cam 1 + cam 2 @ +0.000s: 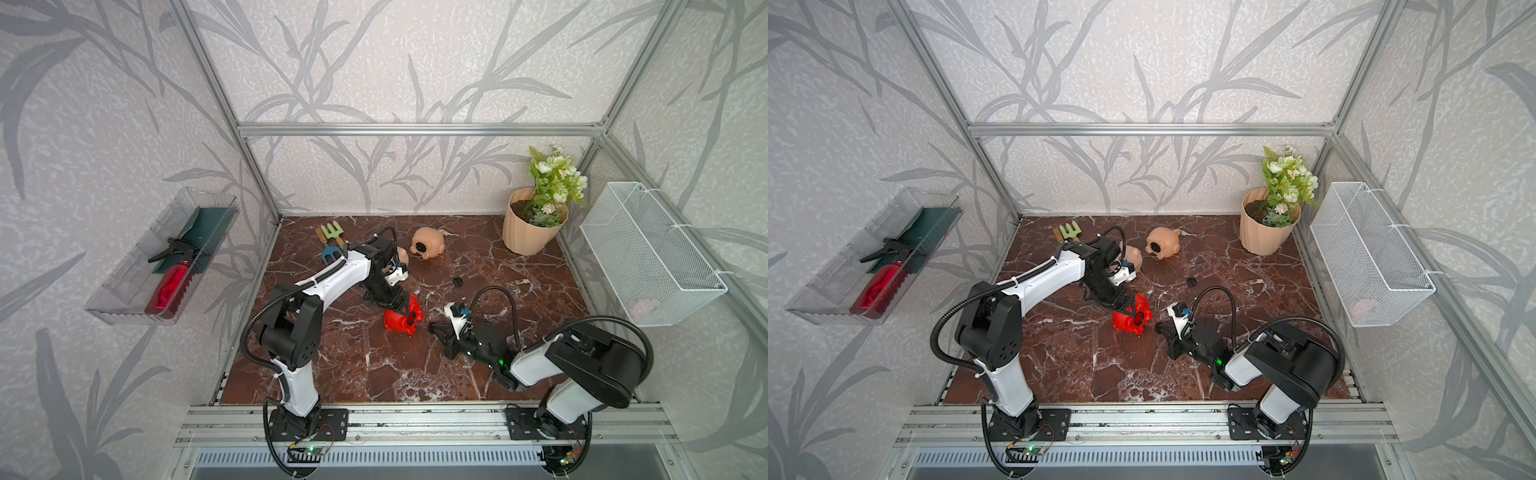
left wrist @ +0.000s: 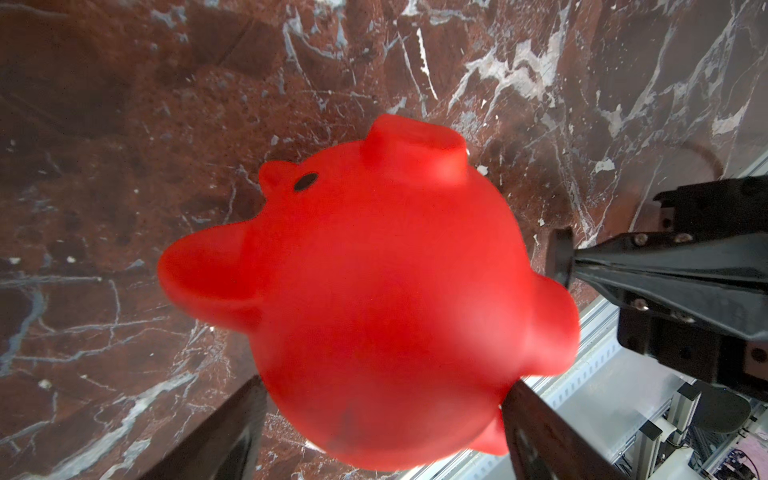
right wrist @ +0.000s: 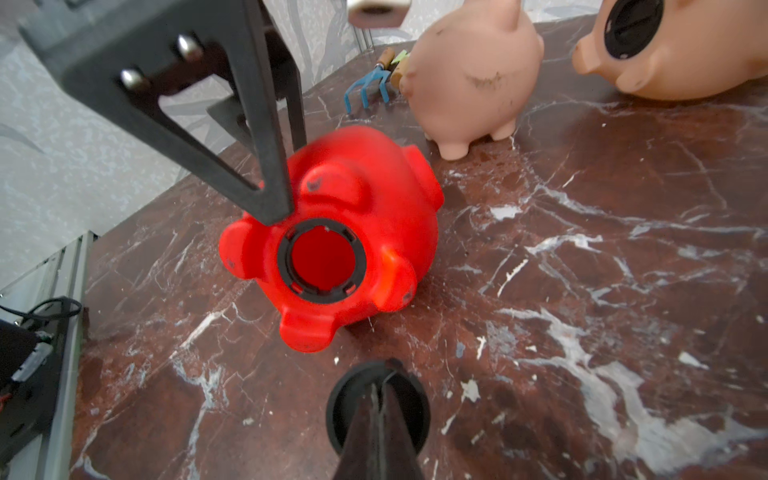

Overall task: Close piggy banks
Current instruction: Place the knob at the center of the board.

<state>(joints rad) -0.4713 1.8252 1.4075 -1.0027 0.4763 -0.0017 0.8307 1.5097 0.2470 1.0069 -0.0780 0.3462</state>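
The red piggy bank (image 1: 402, 321) (image 1: 1130, 319) lies on its side on the marble table, and my left gripper (image 1: 398, 306) (image 2: 384, 401) is shut on its body. Its round belly hole (image 3: 322, 259) has a black ring, stands open and faces my right gripper (image 1: 434, 328) (image 3: 380, 388). That gripper is shut on a black round plug (image 3: 345, 411) (image 2: 559, 257) a short way from the hole. One peach piggy bank (image 3: 469, 70) stands upright behind the left arm. Another peach piggy bank (image 1: 428, 243) lies with its dark belly hole showing. A loose black plug (image 1: 458, 281) lies mid-table.
A peach flower pot (image 1: 525, 232) with flowers stands at the back right. Two small garden forks (image 1: 330, 239) lie at the back left. A white wire basket (image 1: 648, 257) hangs on the right wall. On the left wall hangs a clear tray (image 1: 124, 291).
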